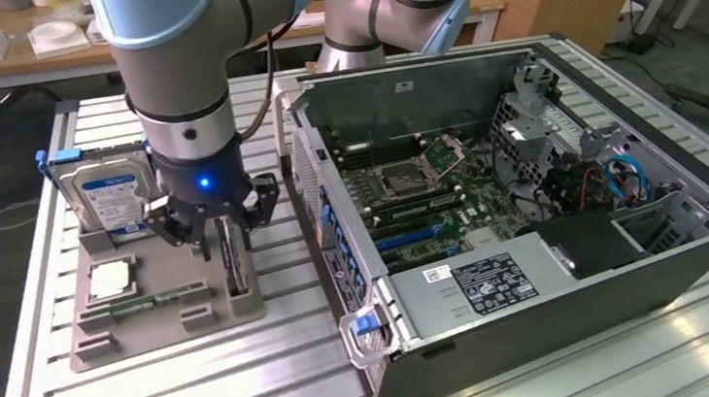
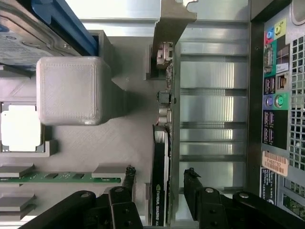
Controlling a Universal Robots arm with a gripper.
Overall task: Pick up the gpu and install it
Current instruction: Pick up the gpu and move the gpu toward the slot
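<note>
Fingers [image 2: 129, 177] of the gripper [image 2: 159, 175] are seen spread apart, unclenched, either side of the gpu [image 2: 158, 202], stood on edge in the grey holder [image 1: 146, 334] beside the computer case [image 1: 576, 333]; a centred, square squeeze is judged essential.

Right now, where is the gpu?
In the exterior view's left half, the gpu stands on edge in the grey holder, between the open fingers, with the case on that view's right.
</note>
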